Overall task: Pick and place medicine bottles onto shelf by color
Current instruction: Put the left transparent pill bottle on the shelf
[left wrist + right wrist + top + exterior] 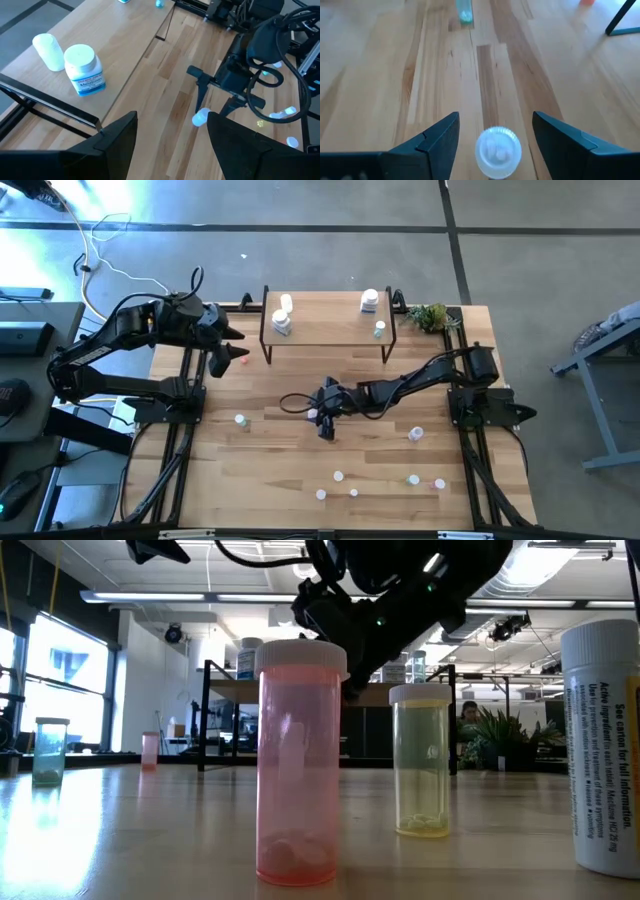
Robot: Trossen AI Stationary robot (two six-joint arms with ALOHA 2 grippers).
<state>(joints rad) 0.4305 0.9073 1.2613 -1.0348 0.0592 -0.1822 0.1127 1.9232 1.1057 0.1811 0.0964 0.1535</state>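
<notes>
High view shows me the right pincer (322,417) at frame centre, fingers spread and released, hovering over a white-capped bottle (498,152) that stands on the desk (270,480) between them. My left pincer (232,352) waits, also released, at upper left beside the shelf (325,328). The shelf carries white bottles (282,323) on its left end, with more (370,302) on its right end. Loose bottles (413,479) dot the lower desk.
</notes>
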